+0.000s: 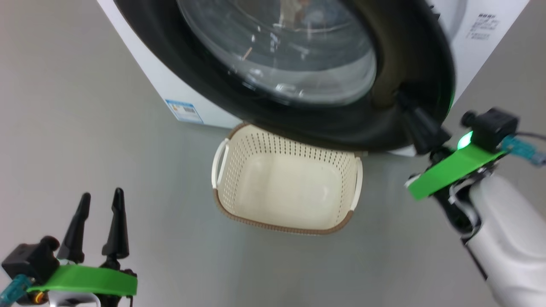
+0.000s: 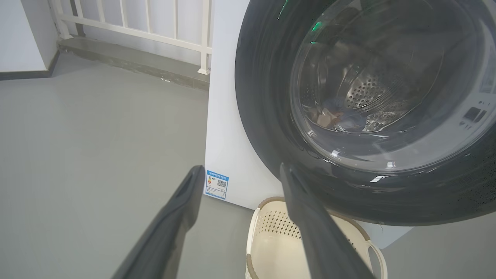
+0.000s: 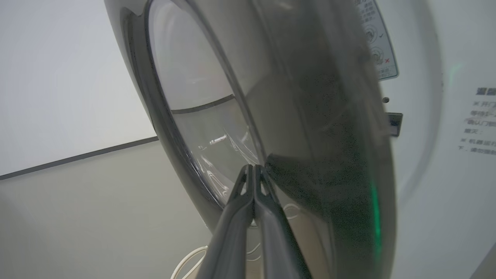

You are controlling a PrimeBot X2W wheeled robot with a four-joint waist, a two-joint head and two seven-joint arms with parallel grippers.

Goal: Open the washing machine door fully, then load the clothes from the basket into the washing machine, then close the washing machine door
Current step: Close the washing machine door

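Grey floor, white railing.

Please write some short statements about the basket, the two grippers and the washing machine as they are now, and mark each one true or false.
1. The basket has nothing in it. True.
2. The left gripper is shut. False: it is open, low and away from the machine.
3. The right gripper is shut, with its tips at the black ring of the washing machine door. True.
4. The clothes lie on the floor beside the basket. False: the clothes show behind the door glass, inside the drum.
5. The blue label sticker is on the door glass. False: the label sticker is low on the white front of the washing machine.
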